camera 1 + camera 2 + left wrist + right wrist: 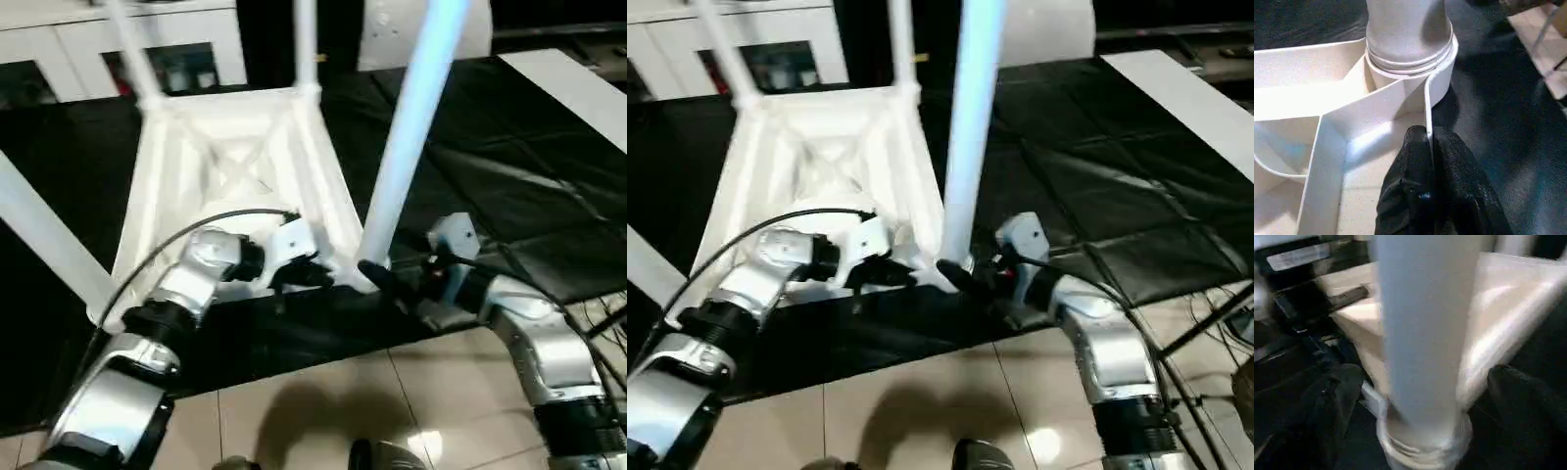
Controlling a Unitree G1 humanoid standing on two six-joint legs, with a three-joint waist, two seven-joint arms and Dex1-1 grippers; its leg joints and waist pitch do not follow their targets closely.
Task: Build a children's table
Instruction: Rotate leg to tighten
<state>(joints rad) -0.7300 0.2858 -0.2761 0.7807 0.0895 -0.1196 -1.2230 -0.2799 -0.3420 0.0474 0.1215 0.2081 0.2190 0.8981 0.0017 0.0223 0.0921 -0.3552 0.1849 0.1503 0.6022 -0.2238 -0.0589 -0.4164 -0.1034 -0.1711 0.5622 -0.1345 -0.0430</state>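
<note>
Black fingertips (1422,147) of the left gripper (306,277) pressed together on the thin side wall of the tabletop (235,166), pinching that rim just beside the near-right corner socket (1442,73). Right gripper (1415,396) with fingers spread wide, one on each side of the near-right leg (411,137), apart from it, low by its threaded base. Leg upright, seated in its socket, a few thread rings visible above the collar.

Tabletop upside down on the black mat (509,196), X-ribbed underside facing up, near edge close to the tiled floor (323,411).

Likely step: fixing the last leg, with the left gripper steadying the top and the right between grips on the leg. Next move probably calls for closing on the leg low down and turning it further, while holding the rim firm; cannot tell whether fully tightened.

Count: one tabletop; four legs standing up from the corners — near-right, near-left (49,245), far-left (132,49), far-right (305,39). Two grippers. One flat white panel (578,88) on the mat, well apart.
</note>
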